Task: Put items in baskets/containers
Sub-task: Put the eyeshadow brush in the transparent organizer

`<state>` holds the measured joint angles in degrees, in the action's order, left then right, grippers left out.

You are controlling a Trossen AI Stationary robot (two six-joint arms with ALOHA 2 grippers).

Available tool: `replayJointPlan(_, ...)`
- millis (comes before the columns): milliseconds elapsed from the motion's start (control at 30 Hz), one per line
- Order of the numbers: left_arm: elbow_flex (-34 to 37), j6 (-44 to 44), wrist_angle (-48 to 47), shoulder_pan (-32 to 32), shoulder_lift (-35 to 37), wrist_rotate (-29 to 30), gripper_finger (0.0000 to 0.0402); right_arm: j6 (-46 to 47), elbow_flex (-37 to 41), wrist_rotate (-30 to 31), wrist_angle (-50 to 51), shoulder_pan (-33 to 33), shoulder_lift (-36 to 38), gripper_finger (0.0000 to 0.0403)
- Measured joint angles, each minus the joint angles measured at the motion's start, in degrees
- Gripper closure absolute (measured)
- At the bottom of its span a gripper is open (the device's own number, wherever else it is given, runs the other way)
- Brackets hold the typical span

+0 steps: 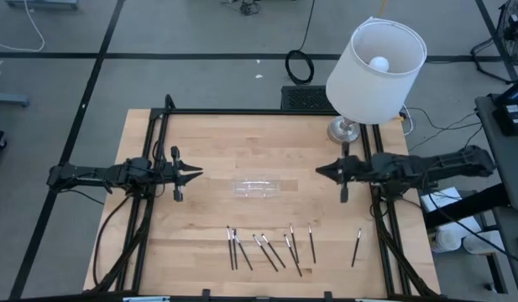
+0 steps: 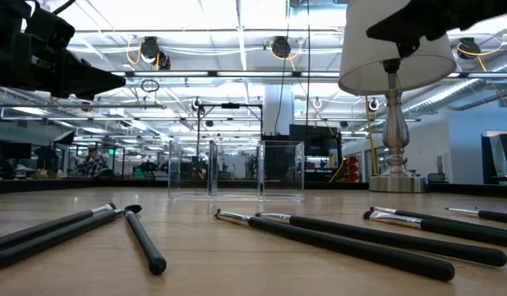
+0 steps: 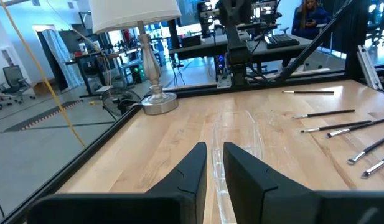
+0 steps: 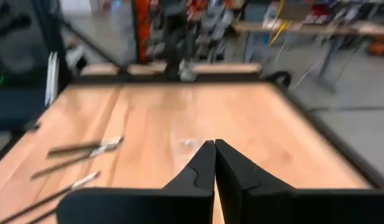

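A small clear tray [image 1: 257,187] sits near the middle of the wooden table [image 1: 208,134], between the two arms and apart from both. The dark sticks [image 1: 267,248] with silvery ends lie scattered in a loose row along the near edge of the table, well apart from the tray; one stick [image 1: 356,247] lies off to the right of the rest. None of them is in the tray.

The left gripper [image 1: 196,174] hovers at the left of the table, pointing toward the tray, its fingers [image 3: 193,171] a narrow gap apart and holding nothing. The right gripper [image 1: 319,170] hovers at the right side, facing the tray from the other end, its fingers [image 4: 207,163] pressed together and empty.

A lamp with a white shade [image 1: 376,71] stands on a silvery base [image 1: 345,130] at the far right corner of the table, just behind the right arm.
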<state>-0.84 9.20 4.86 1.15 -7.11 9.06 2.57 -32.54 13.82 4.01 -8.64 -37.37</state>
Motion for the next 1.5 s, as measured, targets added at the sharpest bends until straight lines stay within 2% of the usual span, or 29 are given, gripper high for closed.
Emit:
replayJointPlan(167, -0.02, -0.31, 0.04, 0.0, 0.02, 0.0, 0.0337, 6.39, -11.78, 1.95, 13.71, -4.95, -10.68, 0.0403)
replayJointPlan(333, 0.0, -0.44, 0.0, 0.02, 0.02, -0.02, 0.0337, 21.86, -25.79, 2.4, 38.47, -11.74, -22.69, 0.0403)
replayJointPlan(433, 0.0, -0.47, 0.02, 0.0, 0.02, -0.02, 0.0337, 36.25, -32.35, -2.7, 52.18, -16.03, -28.71, 0.0403)
replayJointPlan(533, 0.0, -0.47, 0.0, 0.0, 0.02, -0.01, 0.0337, 51.12, -33.85, -9.33, 59.45, -20.05, -33.32, 0.0403)
replayJointPlan(733, 0.0, -1.84, 0.0, 0.02, 0.02, -0.04, 0.0337, 69.6, -31.96, -20.12, 61.22, -28.18, -38.42, 0.0403)
replayJointPlan(900, -0.01, -2.23, 0.02, 0.0, 0.02, -0.07, 0.0337, 80.38, -29.91, -19.89, 60.73, -34.22, -39.52, 0.0403)
replayJointPlan(1167, 0.0, -0.73, 0.03, 0.0, 0.02, -0.02, 0.0337, 84.74, -24.03, -19.95, 51.86, -39.46, -39.9, 0.0375)
replayJointPlan(1500, -0.02, -0.92, 0.04, 0.02, 0.02, 0.0, 0.0337, 89.14, -16.02, -19.98, 45.32, -39.61, -39.9, 0.027)
